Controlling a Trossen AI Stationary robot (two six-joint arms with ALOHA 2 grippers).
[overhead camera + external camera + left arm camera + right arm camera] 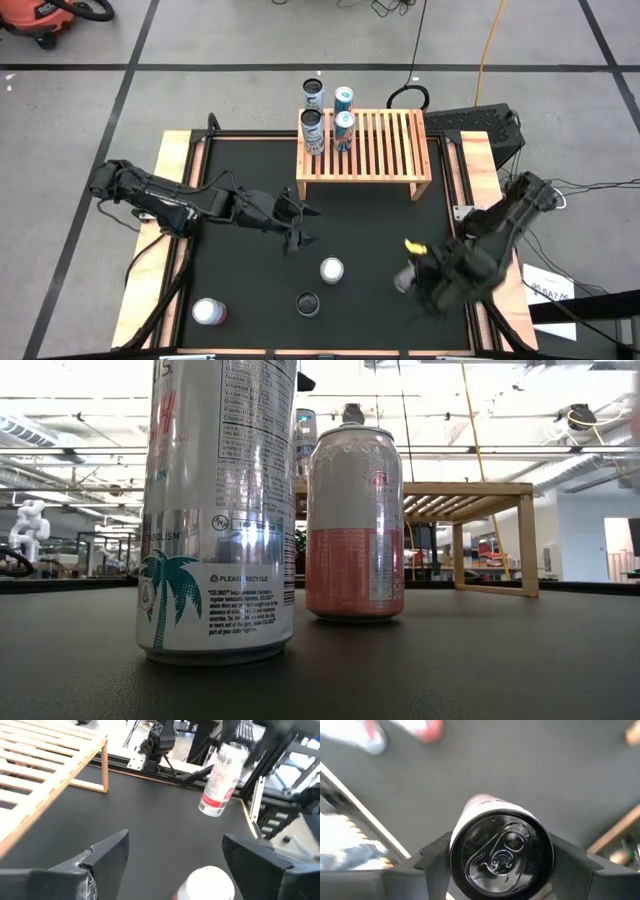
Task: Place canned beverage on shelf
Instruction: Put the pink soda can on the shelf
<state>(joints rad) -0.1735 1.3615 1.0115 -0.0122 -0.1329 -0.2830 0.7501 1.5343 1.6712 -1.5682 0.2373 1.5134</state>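
Observation:
My right gripper (415,278) is near the table's right near corner, shut on a white can with a red lower band (222,780). My left gripper (300,228) is open and empty left of the table's middle, above and to the far left of a white-topped can (331,270) that stands on the mat. The light-wood slatted shelf (380,150) stands at the far middle. Two cans (313,130) stand on its left end and two more (314,93) stand there behind them. My right gripper pinches the can's two opposite sides near its top end (465,832), one finger (432,857) on each side. The fingers come from above and lie along the can, whose lid (502,852) faces the wrist. The can hangs below, tilted and clear of the mat.
A dark-topped can (308,303) and a silver-and-red can (209,312) stand near the table's near edge. In the low view, a tall silver can (215,510) and a pink can (353,520) stand in front of the shelf (470,490). Raised wooden rims (180,180) border the black mat.

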